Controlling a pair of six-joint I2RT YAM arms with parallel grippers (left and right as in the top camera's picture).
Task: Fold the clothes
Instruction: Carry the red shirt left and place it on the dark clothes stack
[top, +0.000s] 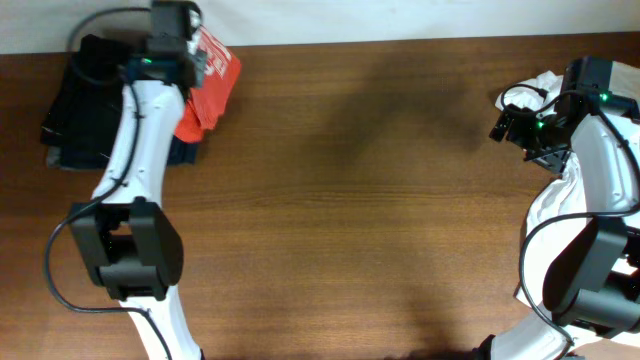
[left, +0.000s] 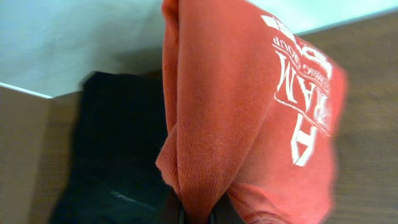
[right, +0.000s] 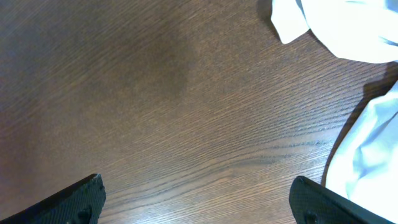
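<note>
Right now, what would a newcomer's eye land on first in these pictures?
The orange-red T-shirt with white lettering stands out at the far left corner of the table, held up in the air by a pile of dark clothes and pinched in the shut left claw. Next comes the white T-shirt bunched at the right edge, beside the right claw, which hangs open over bare wood.

The left arm (top: 135, 130) stretches to the far left corner, with the left tool (left: 194, 216) pinched shut on the orange-red T-shirt (left: 249, 112). The right arm (top: 610, 150) is bent at the right edge, and the right tool (right: 199, 199) has its fingers (right: 78, 199) spread wide apart.
</note>
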